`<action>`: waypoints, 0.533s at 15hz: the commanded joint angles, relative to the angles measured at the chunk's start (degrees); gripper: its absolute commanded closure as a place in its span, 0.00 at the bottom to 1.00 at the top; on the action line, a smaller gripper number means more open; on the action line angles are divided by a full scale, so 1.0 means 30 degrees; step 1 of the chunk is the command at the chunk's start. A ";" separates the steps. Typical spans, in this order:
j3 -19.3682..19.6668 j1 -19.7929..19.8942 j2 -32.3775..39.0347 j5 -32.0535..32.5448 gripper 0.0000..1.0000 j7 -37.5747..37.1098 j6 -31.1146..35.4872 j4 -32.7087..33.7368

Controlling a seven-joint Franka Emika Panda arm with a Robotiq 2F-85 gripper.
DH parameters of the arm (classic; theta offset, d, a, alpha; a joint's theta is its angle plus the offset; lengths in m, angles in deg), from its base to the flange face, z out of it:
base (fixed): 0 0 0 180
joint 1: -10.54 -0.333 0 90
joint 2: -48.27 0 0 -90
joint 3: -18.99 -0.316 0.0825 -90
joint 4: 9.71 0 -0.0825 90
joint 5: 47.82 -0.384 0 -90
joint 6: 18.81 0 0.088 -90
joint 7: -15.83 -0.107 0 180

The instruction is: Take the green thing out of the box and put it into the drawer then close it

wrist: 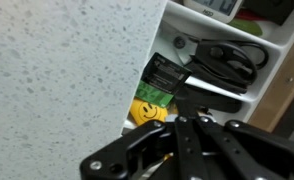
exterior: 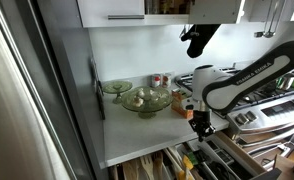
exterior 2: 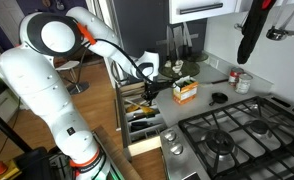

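Observation:
The drawer stands open below the counter; it also shows in an exterior view and in the wrist view, with black utensils in light dividers. The yellow-orange box sits on the counter next to the stove. My gripper hangs over the drawer's open end, left of the box; it also shows in an exterior view. In the wrist view its fingers look shut together, with nothing visible between them. A green patch lies in the drawer beside a yellow smiley item; I cannot tell whether it is the green thing.
Pale green glass bowls and small red and white cans stand on the white counter. The gas stove is beside the drawer. A dark mitt hangs on the wall. A refrigerator stands near the camera.

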 commanded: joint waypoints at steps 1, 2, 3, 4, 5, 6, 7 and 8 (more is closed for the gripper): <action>0.0234 -0.0039 -0.0750 -0.0392 1.00 0.0345 -0.0772 -0.0229; 0.0269 -0.0048 -0.1025 -0.0513 1.00 0.0490 -0.0595 -0.0315; 0.0298 -0.0041 -0.1302 -0.0159 1.00 0.0490 -0.0268 -0.0447; 0.0356 -0.0051 -0.1688 0.0075 0.74 0.0845 0.0049 -0.0589; 0.0393 -0.0026 -0.1876 0.0459 0.73 0.0421 0.0684 -0.0614; 0.0353 -0.0165 -0.0898 0.0138 0.93 0.0137 -0.0048 0.0032; 0.0414 -0.0185 -0.1158 0.0178 0.85 0.0132 0.0164 0.0023; 0.0454 -0.0202 -0.1356 0.0188 0.78 0.0131 0.0225 0.0002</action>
